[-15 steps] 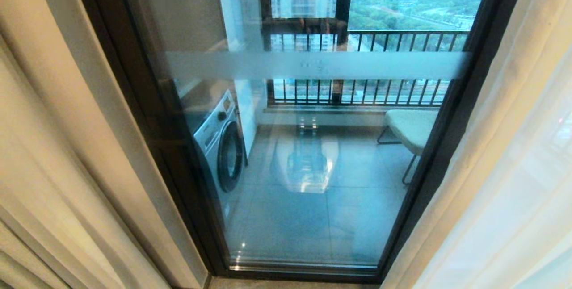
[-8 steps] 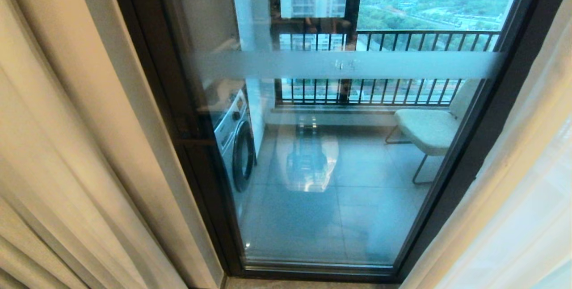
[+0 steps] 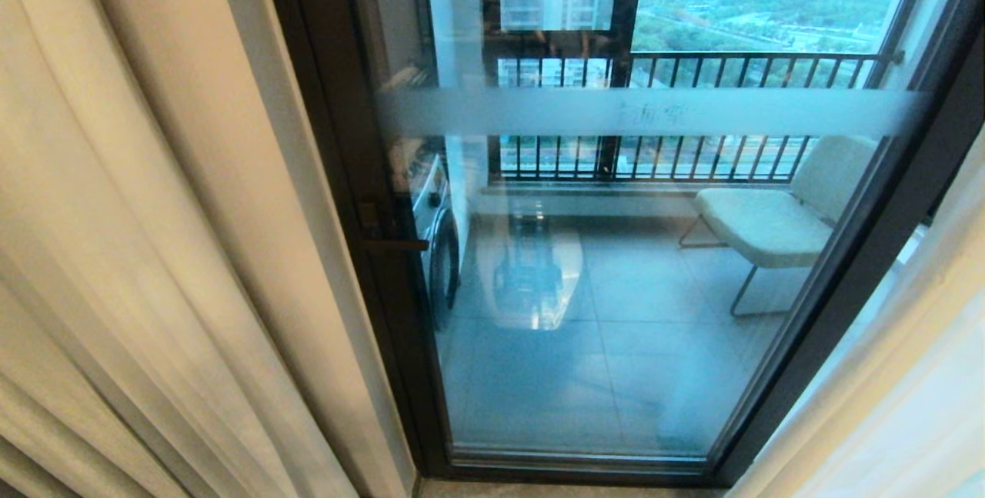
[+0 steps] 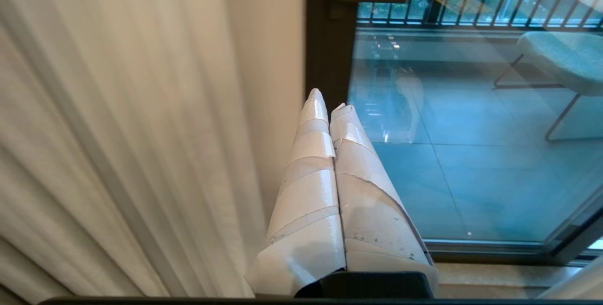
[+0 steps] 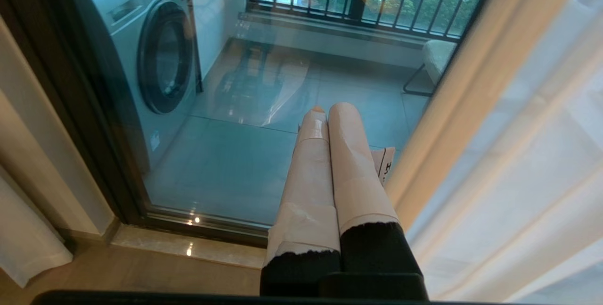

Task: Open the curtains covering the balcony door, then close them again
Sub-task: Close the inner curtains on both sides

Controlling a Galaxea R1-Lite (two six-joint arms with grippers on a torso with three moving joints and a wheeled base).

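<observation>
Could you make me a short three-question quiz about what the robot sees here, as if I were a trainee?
1. True or false: the curtains cover the glass of the balcony door completely.
2. What lies behind the glass on the balcony's right side? A) a bicycle B) a pale chair C) a ladder
3. How do the fingers of the left gripper and the right gripper stand, and do they hold anything?

Key
1. False: cream drapes hang at the left, a white sheer at the right, and the glass between is bare.
2. B
3. Both are shut and hold nothing.
</observation>
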